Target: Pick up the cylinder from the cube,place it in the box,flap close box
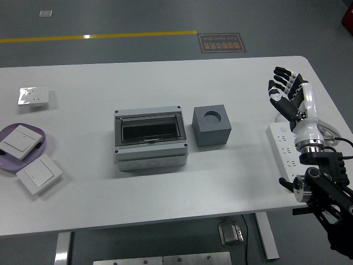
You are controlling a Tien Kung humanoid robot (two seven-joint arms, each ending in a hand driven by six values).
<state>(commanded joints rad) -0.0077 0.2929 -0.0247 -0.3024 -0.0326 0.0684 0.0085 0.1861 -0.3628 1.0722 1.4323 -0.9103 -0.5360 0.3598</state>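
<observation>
Grey cube (211, 126) sits beside the closed box (150, 140), mid-tabletop.
Our right hand (287, 94) hovers near the tabletop's right edge, fingers spread, holding nothing.

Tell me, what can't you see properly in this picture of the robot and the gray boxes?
- Head view: inside of the box, hidden by its dark, shut flap.
- Bottom of the cube's round hole: too dark to tell whether a cylinder sits in it.
- Floor sign: print too small.
- Power strip: partly behind the right hand and arm.
- Left arm: outside the picture.
</observation>
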